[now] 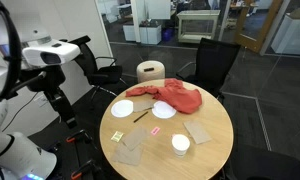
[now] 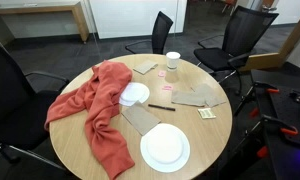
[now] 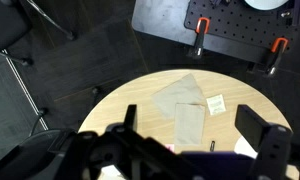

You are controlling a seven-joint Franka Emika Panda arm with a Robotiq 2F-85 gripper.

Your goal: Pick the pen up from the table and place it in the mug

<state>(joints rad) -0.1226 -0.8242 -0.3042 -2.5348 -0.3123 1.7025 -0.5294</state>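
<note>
The pen (image 1: pixel 142 116) is a short dark stick lying flat on the round light-wood table (image 1: pixel 215 150), between the two white plates. It also shows in an exterior view (image 2: pixel 160 107), and its end shows in the wrist view (image 3: pixel 212 146). The white mug (image 1: pixel 180 144) stands upright near the table edge and also shows in an exterior view (image 2: pixel 173 61). My gripper (image 3: pixel 193 118) is open and empty, high above the table edge and well apart from the pen. In an exterior view it (image 1: pixel 58 102) hangs beside the table.
A red cloth (image 2: pixel 95 110) drapes across the table. There are two white plates (image 2: pixel 165 148) (image 2: pixel 135 94), tan napkins (image 3: pixel 180 95) (image 2: pixel 195 97), a small packet (image 3: pixel 217 103) and a pink scrap (image 3: pixel 169 147). Black chairs (image 1: pixel 215 60) surround the table.
</note>
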